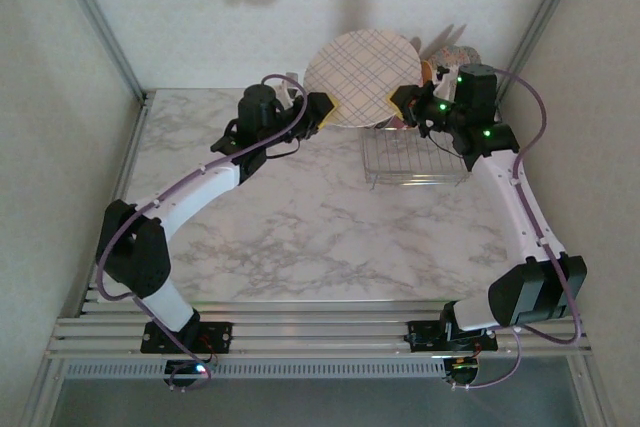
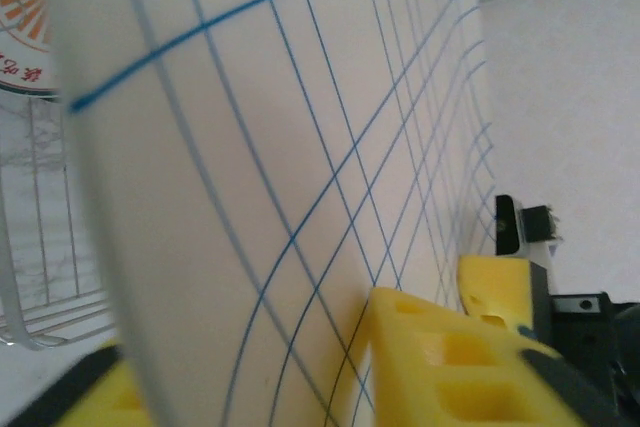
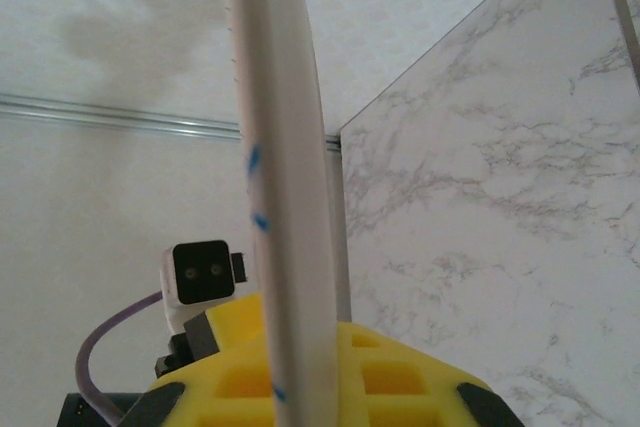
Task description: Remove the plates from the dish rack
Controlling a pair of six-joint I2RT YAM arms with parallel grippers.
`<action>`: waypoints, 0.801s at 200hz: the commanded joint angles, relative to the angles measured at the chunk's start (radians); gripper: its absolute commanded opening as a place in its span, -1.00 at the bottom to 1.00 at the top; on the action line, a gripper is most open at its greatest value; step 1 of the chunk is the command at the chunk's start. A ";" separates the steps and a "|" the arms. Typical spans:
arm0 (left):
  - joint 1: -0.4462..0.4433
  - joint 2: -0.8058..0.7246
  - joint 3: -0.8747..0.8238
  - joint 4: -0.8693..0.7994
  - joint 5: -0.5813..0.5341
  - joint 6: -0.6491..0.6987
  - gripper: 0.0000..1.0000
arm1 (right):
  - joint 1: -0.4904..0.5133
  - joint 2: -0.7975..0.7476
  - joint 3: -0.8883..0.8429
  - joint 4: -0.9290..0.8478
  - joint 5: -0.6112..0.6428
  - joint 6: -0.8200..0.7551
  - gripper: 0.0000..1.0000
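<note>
A large round cream plate with thin blue grid lines hangs upright above the left end of the silver wire dish rack. My left gripper is closing on its left rim, and my right gripper is shut on its right rim. In the left wrist view the gridded plate stands between my yellow fingers. In the right wrist view its edge runs up from between the pads. A white plate with an orange emblem stands in the rack.
A floral-speckled plate leans at the rack's far right, near the back wall. The rack sits at the table's back right, close to the right wall. Bare marble table spreads to the left and front.
</note>
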 commanded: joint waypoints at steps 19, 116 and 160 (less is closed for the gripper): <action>0.015 -0.003 -0.041 0.120 0.018 -0.063 -1.00 | 0.018 0.002 0.014 0.075 -0.060 0.004 -1.00; 0.121 -0.097 -0.142 0.292 0.032 -0.170 -1.00 | 0.030 -0.061 0.044 -0.062 0.115 -0.171 0.34; 0.212 -0.133 -0.217 0.269 0.021 -0.141 -1.00 | 0.117 -0.203 -0.033 -0.026 0.338 -0.484 0.49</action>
